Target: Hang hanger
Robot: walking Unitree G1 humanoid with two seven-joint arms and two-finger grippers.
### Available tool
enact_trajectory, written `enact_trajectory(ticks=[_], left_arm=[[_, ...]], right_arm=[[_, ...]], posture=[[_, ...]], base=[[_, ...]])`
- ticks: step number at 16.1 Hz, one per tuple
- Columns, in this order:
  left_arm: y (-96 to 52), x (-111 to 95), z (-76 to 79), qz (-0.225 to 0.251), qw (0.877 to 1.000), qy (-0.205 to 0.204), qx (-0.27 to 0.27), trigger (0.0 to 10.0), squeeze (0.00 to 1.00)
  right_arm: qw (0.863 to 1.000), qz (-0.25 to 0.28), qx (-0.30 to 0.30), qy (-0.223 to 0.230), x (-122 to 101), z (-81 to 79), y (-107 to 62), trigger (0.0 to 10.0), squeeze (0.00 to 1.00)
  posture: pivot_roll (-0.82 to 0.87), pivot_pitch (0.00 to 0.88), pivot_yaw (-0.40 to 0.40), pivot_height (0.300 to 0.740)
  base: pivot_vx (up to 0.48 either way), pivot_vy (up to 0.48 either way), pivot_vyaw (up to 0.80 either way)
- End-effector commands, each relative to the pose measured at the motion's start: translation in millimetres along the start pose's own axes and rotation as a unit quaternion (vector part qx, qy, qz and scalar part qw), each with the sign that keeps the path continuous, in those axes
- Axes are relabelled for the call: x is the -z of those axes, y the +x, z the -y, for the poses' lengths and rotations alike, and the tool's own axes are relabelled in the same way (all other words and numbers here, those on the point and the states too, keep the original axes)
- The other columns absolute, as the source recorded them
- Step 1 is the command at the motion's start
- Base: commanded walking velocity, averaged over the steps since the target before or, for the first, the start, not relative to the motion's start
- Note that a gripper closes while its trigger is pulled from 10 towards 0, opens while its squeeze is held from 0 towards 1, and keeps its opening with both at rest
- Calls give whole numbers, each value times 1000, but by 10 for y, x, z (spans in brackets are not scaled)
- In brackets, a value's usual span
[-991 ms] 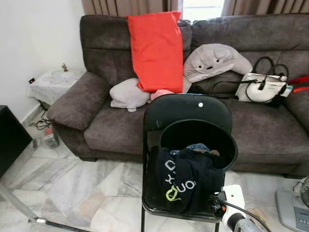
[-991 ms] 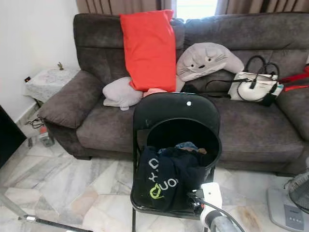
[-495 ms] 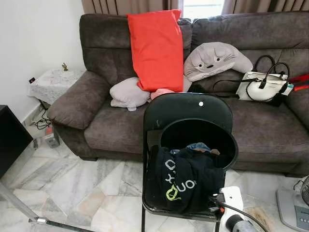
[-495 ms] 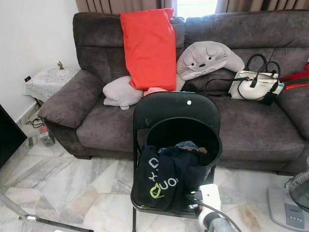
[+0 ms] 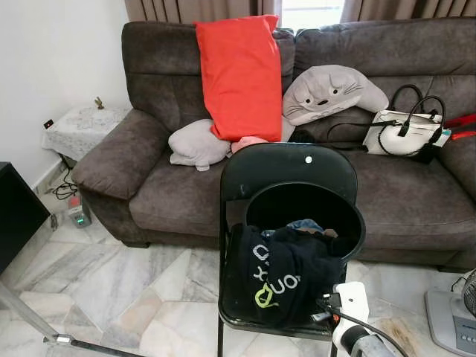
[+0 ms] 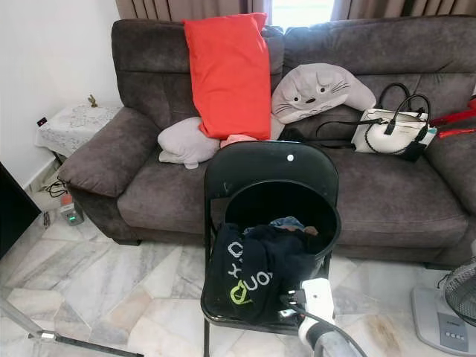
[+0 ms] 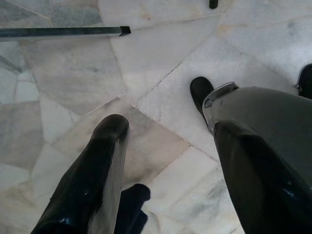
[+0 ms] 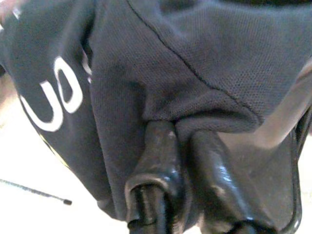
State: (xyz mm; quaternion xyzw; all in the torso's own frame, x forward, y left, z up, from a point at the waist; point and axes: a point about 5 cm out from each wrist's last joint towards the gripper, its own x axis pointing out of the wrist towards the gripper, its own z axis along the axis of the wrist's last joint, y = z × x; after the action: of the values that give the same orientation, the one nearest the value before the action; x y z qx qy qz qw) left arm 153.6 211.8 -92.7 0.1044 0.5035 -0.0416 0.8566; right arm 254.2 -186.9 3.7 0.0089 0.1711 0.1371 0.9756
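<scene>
Two black fingers of the right gripper (image 8: 178, 146) press together at the hem of a dark shirt (image 5: 286, 271), its cloth bunched around their tips; from the wrist view they look pinched on a fold, though how much fabric lies between them is hard to tell. The left gripper (image 7: 165, 161) hangs idle over the marble floor (image 5: 126, 286), fingers spread apart, with the robot's own foot (image 7: 201, 92) below it.

Nearest the robot, a black folding chair (image 5: 286, 171) carries a black round basket (image 5: 349, 223) heaped with clothes; the shirt, printed with white and yellow-green lettering, spills over the basket's near rim and down across the seat. No hanger can be made out, so the task's own object is either buried in the laundry or elsewhere; the shirt looks to be the garment being drawn out for it.

By its look the shirt is light, limp knit: it should stretch and sag when lifted, and could drag the garments beneath it. A hold at the collar or shoulder seam would probably serve better than the hem.

Beyond the chair stands a dark grey sofa (image 5: 149, 190) bearing a red pillow (image 5: 239, 74), a pale cushion (image 5: 197, 145), a grey plush (image 5: 331, 93) and a white handbag (image 5: 405, 134). A side table (image 5: 78, 126) sits at far left.
</scene>
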Motion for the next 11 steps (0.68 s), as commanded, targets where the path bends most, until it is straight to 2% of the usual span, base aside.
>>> enact_trajectory(ticks=[1, 3, 4, 6, 8, 11], left_arm=[[-2, 8, -31, -7, 1000, 6, -6, 10000, 0], [11, -46, -10, -5, 1000, 6, -6, 10000, 0], [13, -51, -2, -5, 1000, 6, -5, 10000, 0], [31, -107, 63, -4, 1000, 6, -3, 10000, 0], [16, -63, 0, -5, 1000, 2, -4, 10000, 0], [-4, -3, -73, -7, 1000, 1, -6, 10000, 0]], right_arm=[[1000, 24, 0, -1, -101, -46, 18, 0, 0], [998, 58, 19, 6, -211, -100, -72, 0, 0], [998, 60, 21, 7, -217, -103, -83, 0, 0], [997, 76, 29, 10, -293, -178, -212, 0, 0], [995, 94, 33, 19, -388, -204, -251, 0, 0], [986, 155, 53, 20, -796, -124, -236, 0, 0]], posture=[[-112, 3, 90, 740], [-118, 3, 90, 740], [-119, 2, 90, 740], [-122, 0, 86, 740], [-123, 0, 84, 740], [-128, 0, 83, 740]], base=[[0, 0, 0], [0, 0, 0], [0, 0, 0], [0, 0, 0], [0, 0, 0], [0, 0, 0]])
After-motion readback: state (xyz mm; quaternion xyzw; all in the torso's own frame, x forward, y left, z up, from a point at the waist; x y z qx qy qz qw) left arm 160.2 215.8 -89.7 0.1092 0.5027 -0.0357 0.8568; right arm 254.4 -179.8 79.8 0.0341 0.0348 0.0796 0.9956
